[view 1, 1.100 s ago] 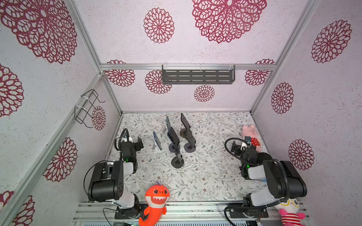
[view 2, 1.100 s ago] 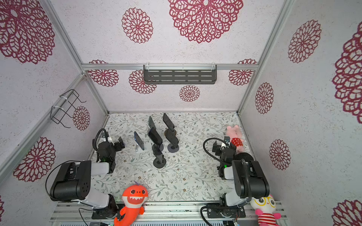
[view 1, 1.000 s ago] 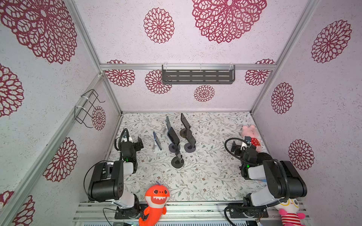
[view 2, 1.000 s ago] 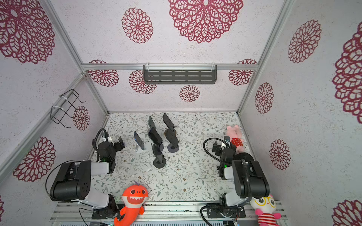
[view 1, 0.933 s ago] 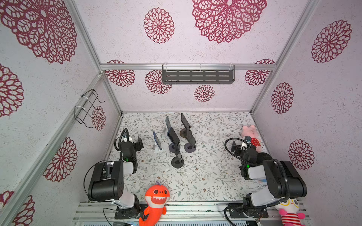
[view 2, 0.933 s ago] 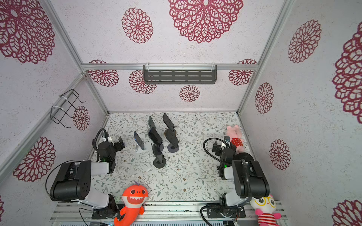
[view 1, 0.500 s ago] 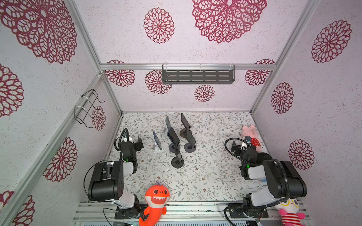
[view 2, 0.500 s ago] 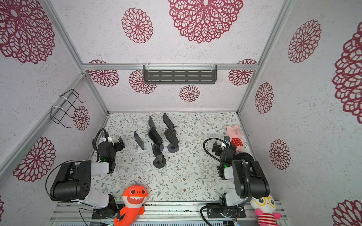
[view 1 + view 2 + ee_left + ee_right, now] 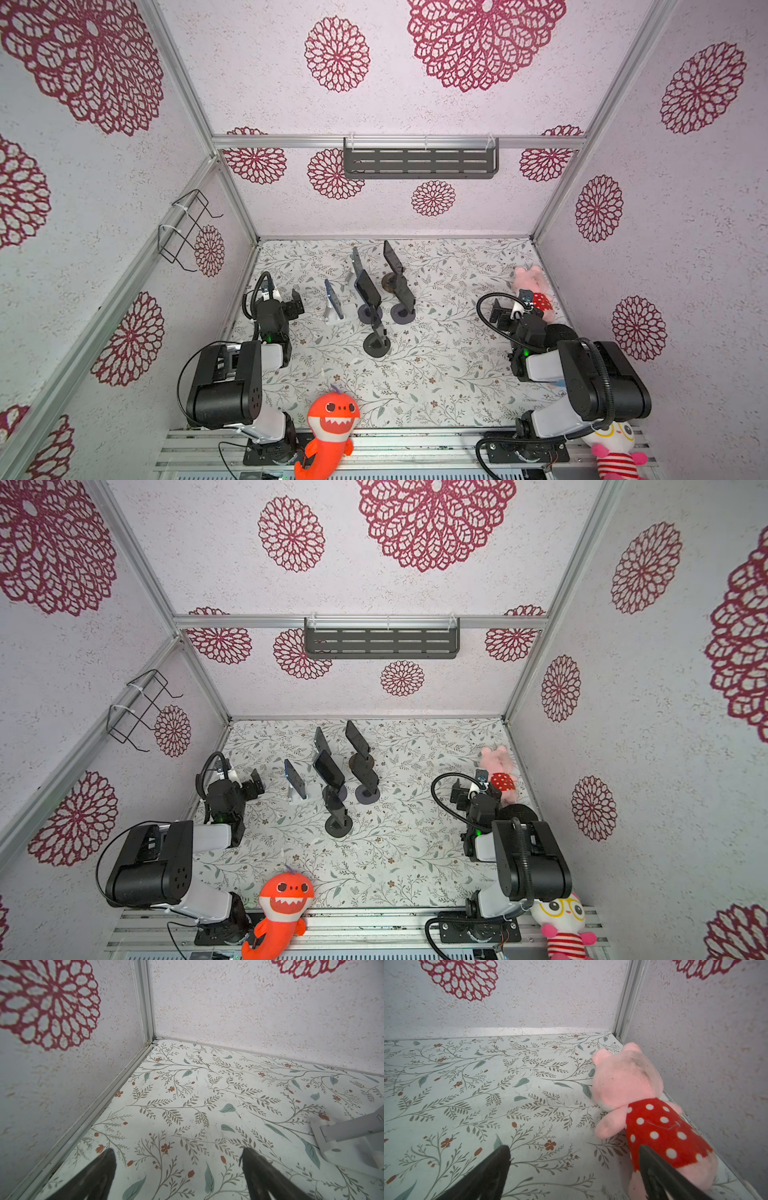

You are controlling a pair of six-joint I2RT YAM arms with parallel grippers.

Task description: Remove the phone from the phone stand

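Left gripper [image 9: 176,1153]: released, empty — low over the counter [image 9: 187,1095], near the white stand [image 9: 349,1142].
Right gripper [image 9: 574,1149]: released too, beside the pink plush [image 9: 623,1082], well apart from the stand.
Blue phone [image 9: 333,296]: leans in the white stand; I'd pinch its side edges and lift along the lean.
Wire basket [image 9: 179,206]: holds nothing.
Wall shelf [image 9: 419,163]: nothing visible inside.

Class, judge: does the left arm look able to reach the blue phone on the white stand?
Probably yes: the open left gripper sits beside the blue phone on its white stand, nothing between them.
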